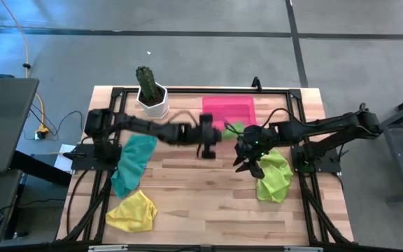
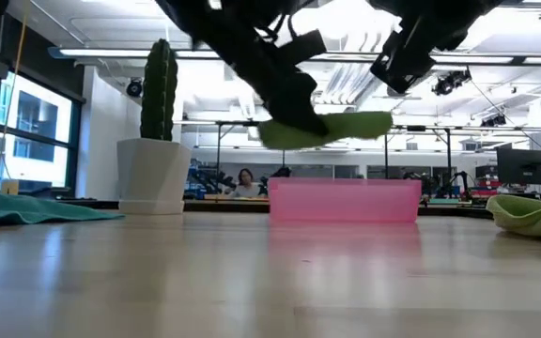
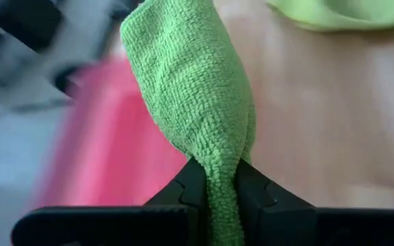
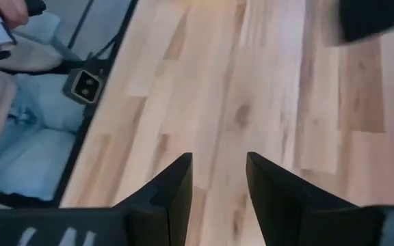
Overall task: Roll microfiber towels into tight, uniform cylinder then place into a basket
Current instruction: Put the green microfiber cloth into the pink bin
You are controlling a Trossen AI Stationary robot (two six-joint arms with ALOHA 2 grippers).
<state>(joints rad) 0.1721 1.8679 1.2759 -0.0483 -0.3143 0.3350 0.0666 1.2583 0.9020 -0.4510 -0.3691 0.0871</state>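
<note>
A yellow towel point(image 1: 131, 211) and a teal towel point(image 1: 133, 162) lie at the left of the wooden surface point(image 1: 201, 203). The left claw point(image 1: 219, 135) is clamped on a rolled green towel point(image 1: 232, 129), held up in the air at the front edge of the pink basket point(image 1: 227, 110). The right claw point(image 1: 247, 162), fingers apart and empty, hangs beside the other green towel point(image 1: 274, 177), which lies crumpled.

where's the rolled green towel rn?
The rolled green towel is held off the table in the left pincer, near the pink basket at its front edge in the high view.
</note>
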